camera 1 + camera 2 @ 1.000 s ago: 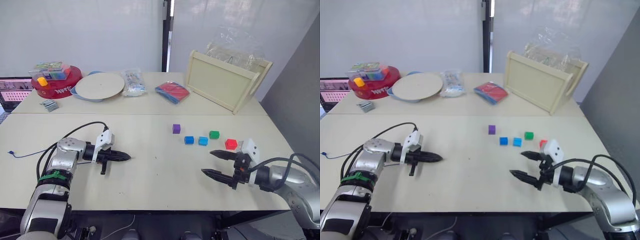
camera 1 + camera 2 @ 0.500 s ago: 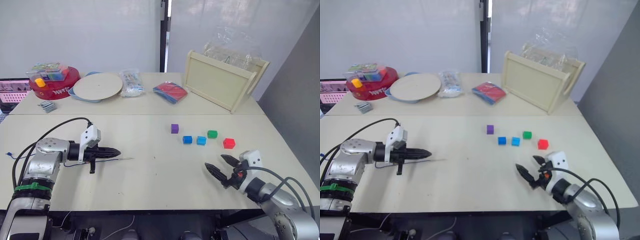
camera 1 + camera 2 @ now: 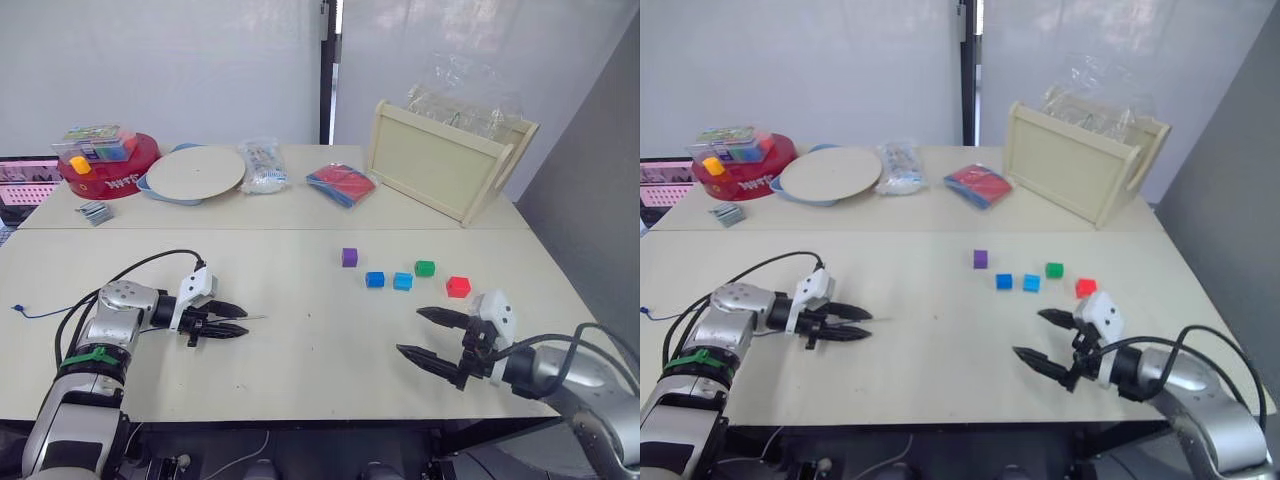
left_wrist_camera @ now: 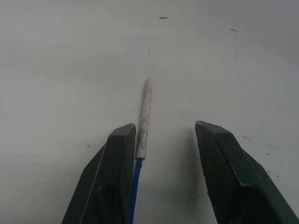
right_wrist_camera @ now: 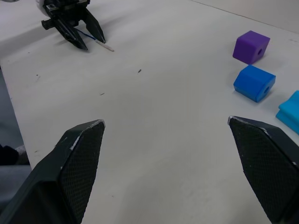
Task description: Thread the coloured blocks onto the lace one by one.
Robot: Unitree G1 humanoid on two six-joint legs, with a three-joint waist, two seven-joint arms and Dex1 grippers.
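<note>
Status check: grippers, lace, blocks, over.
Left gripper open, lace tip lying between its fingers, ungripped. Right gripper open, empty, short of the red block. Nothing threaded; table between them unobstructed.

The bench point(image 3: 320, 350) has a smooth, matt cream top with a few small dark specks. The lace point(image 4: 135, 191) looks like braided blue cord ending in a stiff, pale, slightly scuffed tip. The coloured blocks point(image 3: 403, 281) appear to be smooth, faintly glossy plastic. The left tool point(image 4: 163, 144) has smooth, dark, matt fingers; the right tool point(image 5: 173, 140) shows fingers with finely cross-hatched pads. At the far right stands a pale wooden tray point(image 3: 445, 160).
</note>
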